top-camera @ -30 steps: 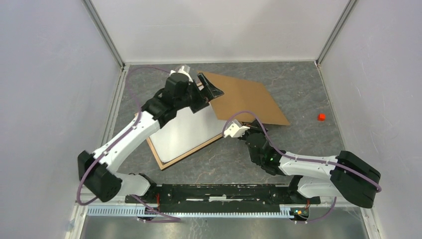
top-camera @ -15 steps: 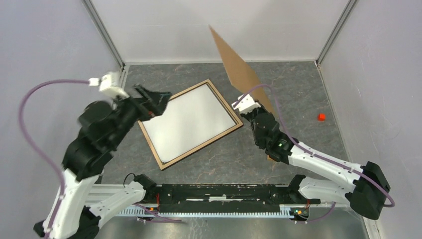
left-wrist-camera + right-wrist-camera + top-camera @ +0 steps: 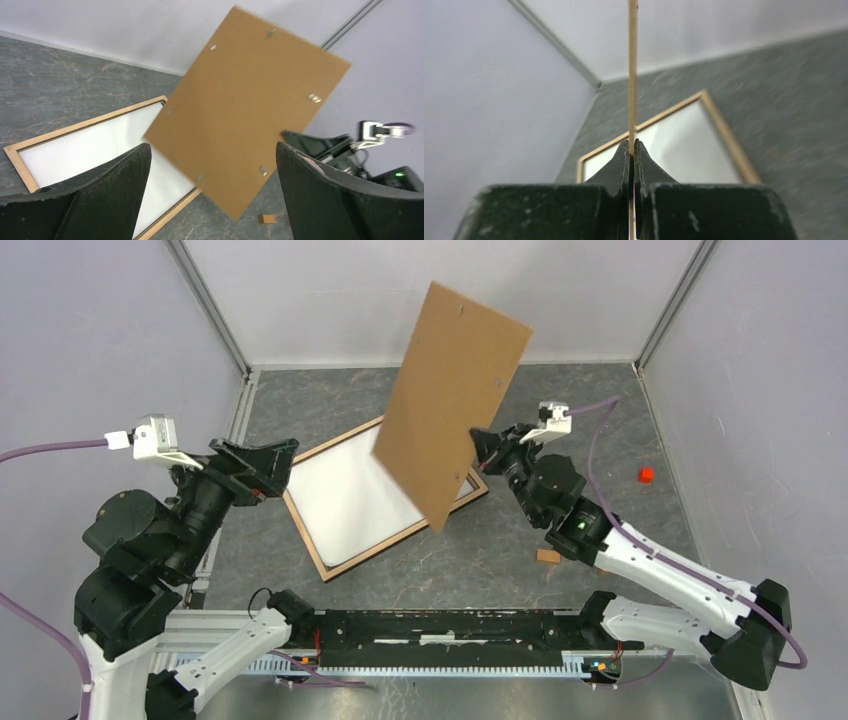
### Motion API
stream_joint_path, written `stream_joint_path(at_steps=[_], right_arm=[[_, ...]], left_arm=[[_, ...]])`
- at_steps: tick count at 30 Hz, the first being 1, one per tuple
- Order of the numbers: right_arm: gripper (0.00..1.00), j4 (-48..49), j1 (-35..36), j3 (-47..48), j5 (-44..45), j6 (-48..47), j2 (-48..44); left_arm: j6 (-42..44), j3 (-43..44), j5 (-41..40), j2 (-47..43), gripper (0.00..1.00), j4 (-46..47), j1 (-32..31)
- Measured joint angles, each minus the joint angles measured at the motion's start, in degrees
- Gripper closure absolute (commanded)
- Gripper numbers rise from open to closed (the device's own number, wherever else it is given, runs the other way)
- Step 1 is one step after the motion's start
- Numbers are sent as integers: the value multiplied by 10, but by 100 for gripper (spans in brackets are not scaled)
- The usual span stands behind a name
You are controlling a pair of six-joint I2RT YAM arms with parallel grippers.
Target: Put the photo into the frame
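The frame [image 3: 372, 552] lies flat on the grey table, light wood rim up [image 3: 85, 125] [image 3: 729, 137]. Only a plain white face shows inside it; the photo is hidden. My right gripper [image 3: 480, 453] [image 3: 631, 145] is shut on the edge of the brown backing board [image 3: 455, 400], which hangs tilted in the air over the frame's right half. Small metal tabs dot the board's face [image 3: 245, 110], and the right wrist view shows it edge-on [image 3: 632, 75]. My left gripper [image 3: 262, 468] [image 3: 212, 150] is raised left of the frame, open and holding nothing.
A small red cube [image 3: 645, 475] sits at the right of the table. A small brown block [image 3: 547, 556] [image 3: 268, 219] lies near the right arm, to the right of the frame. Pale walls enclose the table on three sides.
The right gripper has lifted the backing board off the table and swung it up over the frame. The left arm has pulled back from above the frame to the left.
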Motion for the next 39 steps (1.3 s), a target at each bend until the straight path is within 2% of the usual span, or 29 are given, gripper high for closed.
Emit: stream_joint_path(at_steps=[7,15,26,39], right_arm=[[100,91,13,-155,-51,359,59],[100,179,55,-221,0,595,166],[100,251,101,-242,124,746,256],[100,262,156,-203,211,781,327]], left_arm=[[15,-8,2,-43,0,-4,0],[23,-9,20,-61,0,-19,0],[27,-10,91,-30,0,-27,0],[35,9,136,-24,0,-52,0]])
